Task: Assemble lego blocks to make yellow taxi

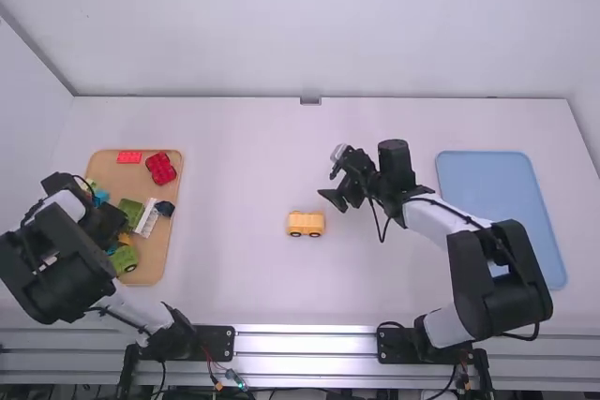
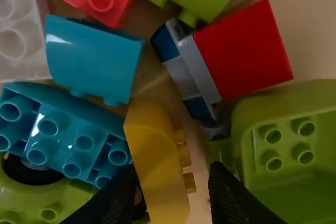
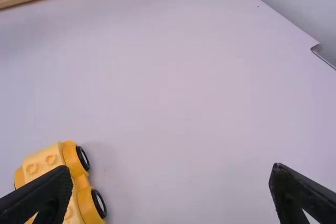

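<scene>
Because the yellow wheeled car base [image 1: 306, 224] stands upright on its wheels at mid-table, studs up, I'd say it has been put there as the spot to build on, within either arm's reach. Over by the robot's left, the left gripper [image 2: 169, 171] is down among the jumbled blocks on the wooden tray [image 1: 156, 255], its fingers spread with the curved yellow block [image 2: 157, 161] between them. That piece lies on its side, studs facing sideways, so I'd guess it must be turned before it can press onto the base. Teal bricks [image 2: 79, 140] crowd one flank and could snag a finger. The right gripper [image 1: 342, 196], empty and spread too, hangs just beside the base, to my mind well placed to steady it when the next piece is pushed on.
</scene>
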